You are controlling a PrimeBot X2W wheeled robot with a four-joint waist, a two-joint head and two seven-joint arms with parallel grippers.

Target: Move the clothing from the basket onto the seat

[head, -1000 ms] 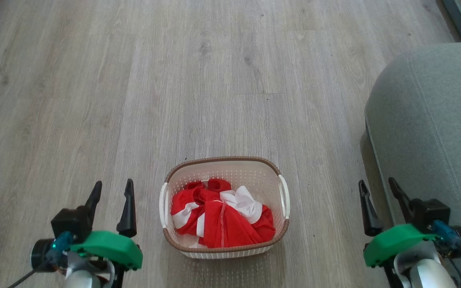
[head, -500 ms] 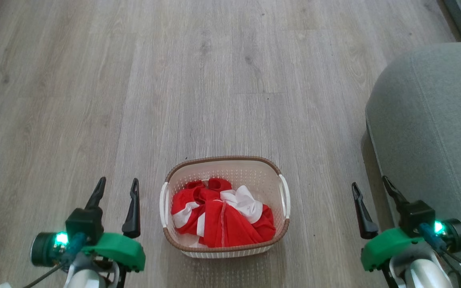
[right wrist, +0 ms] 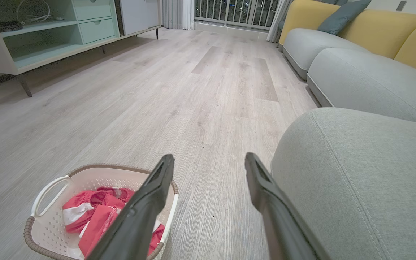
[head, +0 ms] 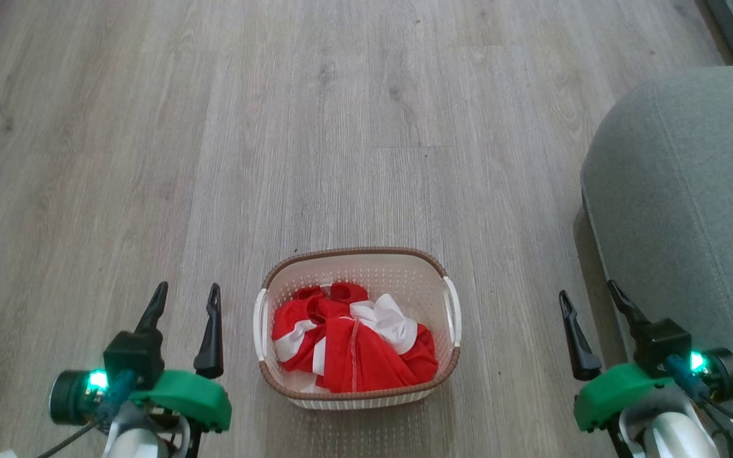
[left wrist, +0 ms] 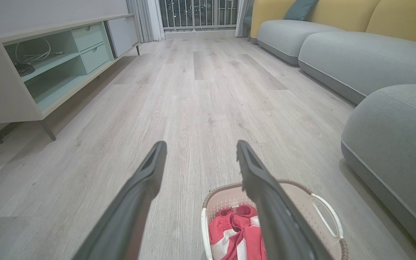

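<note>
The cream basket point(head: 427, 265) with a brown rim stands on the wood floor at the lower middle of the head view. Crumpled red-and-white clothing point(head: 354, 343) fills its bottom. The grey-green seat point(head: 691, 191) rises at the right. My left gripper point(head: 185, 299) hovers open and empty just left of the basket. At the seat's near corner, right of the basket, my right gripper point(head: 589, 296) is open and empty too. From the left wrist I see the basket point(left wrist: 323, 211) and clothing point(left wrist: 229, 231) under my fingers; the right wrist view has the basket point(right wrist: 54, 187), clothing point(right wrist: 85, 215) and seat point(right wrist: 356, 173).
A long sofa point(right wrist: 359, 77) of grey cushions with yellow backs runs along the right. A pale low cabinet point(left wrist: 31, 72) with open shelves and drawers lines the left wall. A window with railings point(left wrist: 197, 14) closes the far end. Bare wood floor point(head: 309, 127) stretches ahead of the basket.
Both grippers shifted slightly inward and turned between one second and half a second ago, and green lights came on at the wrists. Since then nothing has moved.
</note>
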